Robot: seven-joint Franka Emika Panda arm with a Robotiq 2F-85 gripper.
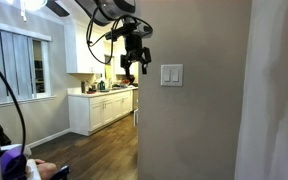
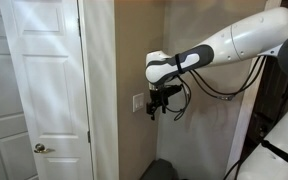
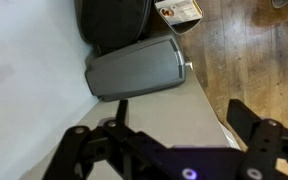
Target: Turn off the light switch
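The light switch (image 1: 171, 74) is a small white two-rocker plate on the beige wall; it also shows edge-on in an exterior view (image 2: 139, 102). My gripper (image 1: 135, 66) hangs from the white arm in front of the wall, just beside the switch and at about its height, a short gap away. In an exterior view (image 2: 158, 103) its fingers sit close to the plate. In the wrist view the gripper (image 3: 179, 108) is open and empty, pointing down along the wall. The switch is out of the wrist view.
A white panel door with a knob (image 2: 44, 90) stands next to the switch wall. A grey bin (image 3: 139, 68) sits on the wood floor below. The wall's corner edge (image 1: 138, 120) opens onto a kitchen with white cabinets (image 1: 104, 105).
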